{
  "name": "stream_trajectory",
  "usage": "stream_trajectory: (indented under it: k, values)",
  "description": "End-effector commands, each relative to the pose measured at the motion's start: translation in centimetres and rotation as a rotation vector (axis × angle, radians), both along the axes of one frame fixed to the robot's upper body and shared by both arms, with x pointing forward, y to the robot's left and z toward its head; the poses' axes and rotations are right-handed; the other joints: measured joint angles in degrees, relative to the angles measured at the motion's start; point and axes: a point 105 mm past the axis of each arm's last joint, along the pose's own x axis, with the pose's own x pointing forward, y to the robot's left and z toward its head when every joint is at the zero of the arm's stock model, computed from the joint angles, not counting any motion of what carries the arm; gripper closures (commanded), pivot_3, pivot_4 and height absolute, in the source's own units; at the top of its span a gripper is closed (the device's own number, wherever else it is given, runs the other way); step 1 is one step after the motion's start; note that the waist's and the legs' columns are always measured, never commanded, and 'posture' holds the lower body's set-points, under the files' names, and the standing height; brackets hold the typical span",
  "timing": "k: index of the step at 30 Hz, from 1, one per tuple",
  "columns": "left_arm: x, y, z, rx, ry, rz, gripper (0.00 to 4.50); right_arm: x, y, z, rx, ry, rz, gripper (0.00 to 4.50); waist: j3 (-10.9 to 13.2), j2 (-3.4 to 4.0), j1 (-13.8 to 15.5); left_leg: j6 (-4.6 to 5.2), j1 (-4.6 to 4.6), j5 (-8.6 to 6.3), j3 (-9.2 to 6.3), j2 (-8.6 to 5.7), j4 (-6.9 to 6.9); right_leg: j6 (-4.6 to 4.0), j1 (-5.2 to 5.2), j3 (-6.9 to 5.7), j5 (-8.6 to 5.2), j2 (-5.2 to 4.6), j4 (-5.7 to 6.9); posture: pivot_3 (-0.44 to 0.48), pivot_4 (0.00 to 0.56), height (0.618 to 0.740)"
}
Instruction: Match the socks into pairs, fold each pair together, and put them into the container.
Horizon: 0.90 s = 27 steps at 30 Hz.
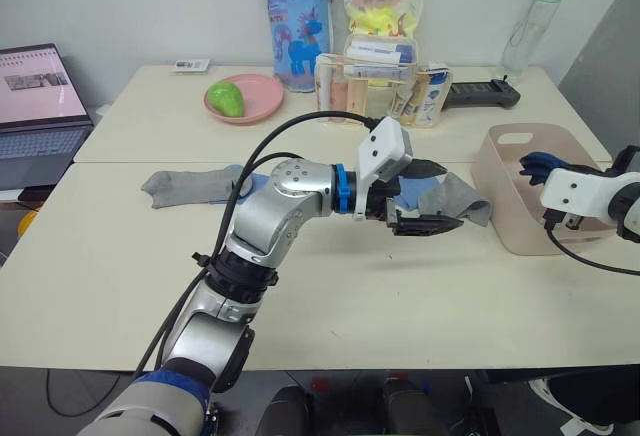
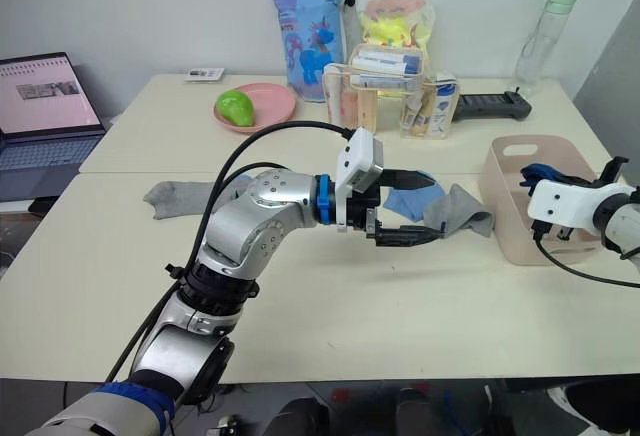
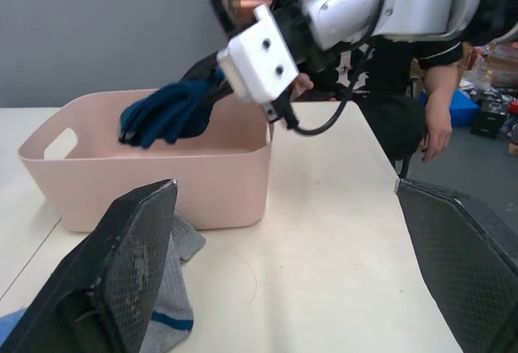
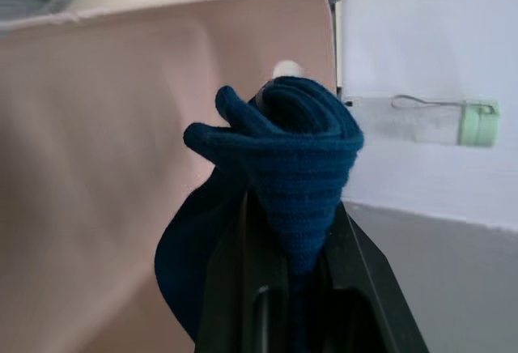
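The left arm reaches across, bent at the elbow, its left gripper (image 2: 425,224) with jaws wide apart — the right gripper (image 1: 582,166) clamped tight.

the left arm hides most of the light blue socks (image 2: 412,199), and the laptop (image 1: 35,116) is cut off at the frame edge.

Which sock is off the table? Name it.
The dark navy sock, clamped in the right gripper over the pink tub; the grey and light blue ones lie on the table.

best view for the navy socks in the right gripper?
Right wrist view: the navy socks sit bunched between the right gripper's fingers. Left wrist view shows them over the pink tub; the eye views show them small.
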Motion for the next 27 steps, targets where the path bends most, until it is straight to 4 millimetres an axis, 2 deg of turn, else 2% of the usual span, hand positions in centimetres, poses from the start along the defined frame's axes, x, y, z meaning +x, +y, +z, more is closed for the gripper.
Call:
stream_trajectory:
  k: [1, 6, 10, 15, 19, 23, 25, 27]
  values:
    - [-0.5, -0.8, 1.1, -0.020, -0.048, -0.027, 0.01, 0.7, -0.3, -0.4, -0.008, 0.075, -0.026, 4.50, 0.0, 0.01, 0.0, 0.00, 0.00, 0.00, 0.02, -0.01, 0.02, 0.00, 0.01, 0.02, 0.00, -0.01, 0.00, 0.000, 0.150, 0.703]
    - [-0.4, -1.3, 1.1, -0.025, -0.052, -0.027, 0.01, 1.2, -0.8, -0.8, -0.038, 0.169, -0.034, 4.50, 0.0, 0.01, 0.1, 0.00, -0.03, 0.00, 0.00, -0.02, 0.02, 0.00, -0.01, -0.02, 0.00, -0.04, -0.01, 0.000, 0.150, 0.703]
    - [-0.2, -1.5, 1.0, -0.021, -0.051, -0.023, 0.00, 0.2, -0.4, -0.2, 0.049, 0.282, -0.041, 3.16, 0.0, 0.01, 0.1, 0.00, -0.02, 0.00, 0.01, -0.01, 0.02, 0.00, 0.00, -0.02, 0.00, -0.05, -0.02, 0.000, 0.150, 0.703]
    - [-0.3, -1.5, 0.8, -0.012, -0.038, -0.028, 0.00, -0.9, 0.8, 2.0, 0.166, 0.329, -0.029, 1.43, 0.0, 0.02, 0.2, 0.00, -0.03, 0.00, 0.00, -0.01, 0.03, 0.00, 0.00, -0.02, 0.00, -0.06, -0.01, 0.000, 0.150, 0.703]
    - [-0.3, -1.6, 1.0, -0.013, -0.033, -0.032, 0.00, -3.0, 1.3, 5.6, 0.226, 0.350, -0.011, 0.04, 0.0, 0.08, 0.2, 0.00, -0.04, 0.00, -0.03, -0.02, 0.02, 0.00, -0.01, -0.03, 0.00, -0.07, -0.01, 0.000, 0.150, 0.703]
    - [-0.3, -1.7, 1.0, -0.013, -0.030, -0.034, 0.00, -2.4, 0.6, 8.1, 0.254, 0.205, -0.051, 0.01, 0.0, 0.08, 0.3, 0.01, -0.04, -0.01, -0.04, -0.01, 0.03, 0.00, 0.02, -0.05, 0.00, -0.08, -0.03, 0.000, 0.150, 0.703]
    - [-0.3, -1.8, 0.7, -0.005, -0.031, -0.037, 0.00, -1.6, 0.2, 7.9, 0.234, 0.151, -0.077, 0.01, 0.0, 0.07, 0.1, 0.01, 0.00, -0.01, -0.01, -0.01, 0.03, -0.01, 0.03, -0.01, 0.01, -0.10, -0.01, 0.000, 0.150, 0.703]
    - [-0.5, -1.7, 0.4, 0.005, -0.028, -0.043, 0.00, -1.1, 0.0, 5.9, 0.194, 0.164, -0.089, 0.01, 0.0, 0.07, 0.2, 0.01, -0.01, -0.01, -0.03, -0.01, 0.03, -0.01, 0.02, 0.01, 0.01, -0.10, 0.01, 0.000, 0.150, 0.703]
